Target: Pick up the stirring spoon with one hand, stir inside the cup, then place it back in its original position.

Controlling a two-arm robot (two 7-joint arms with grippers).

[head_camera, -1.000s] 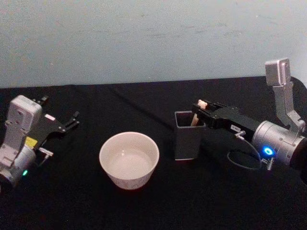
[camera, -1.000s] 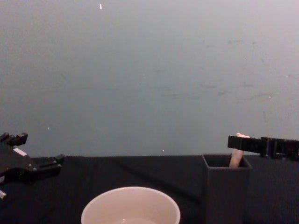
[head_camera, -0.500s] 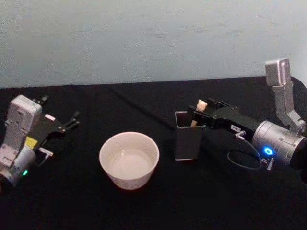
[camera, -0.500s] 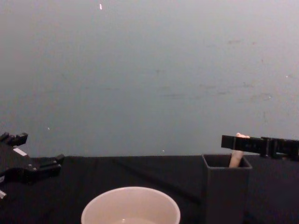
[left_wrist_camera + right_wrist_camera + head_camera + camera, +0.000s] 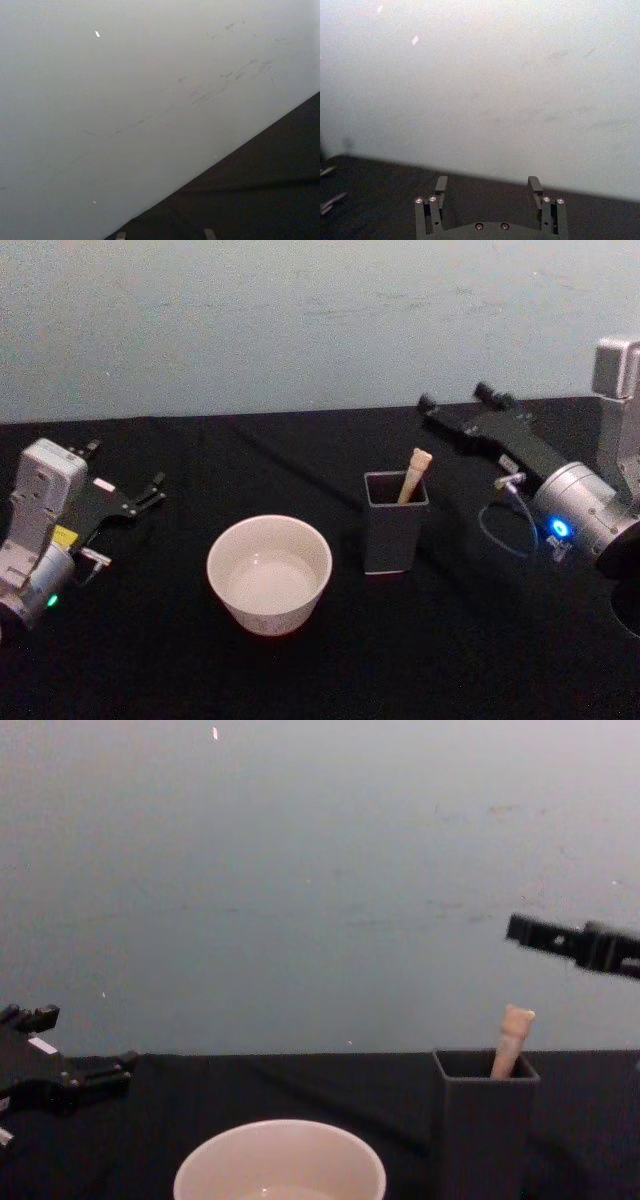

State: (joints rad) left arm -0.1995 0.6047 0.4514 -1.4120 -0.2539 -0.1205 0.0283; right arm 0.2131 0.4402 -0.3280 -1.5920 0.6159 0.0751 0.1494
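Head view: the right gripper (image 5: 455,400) has withdrawn from the stirring spoon (image 5: 413,474) toward 1 o'clock, jaws apart and empty. The spoon stands in the holder box (image 5: 394,522), at 3 o'clock of the cup (image 5: 269,573).

Chest view: the right gripper (image 5: 520,931) is now raised clear. Placement appears complete. The left gripper (image 5: 60,1055) is parked, jaws apart.

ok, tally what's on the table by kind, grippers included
cup: 1
holder box: 1
spoon: 1, standing in the box
grippers: 2, left gripper open and low at the table's left, right gripper open, raised behind the box
Total: 5
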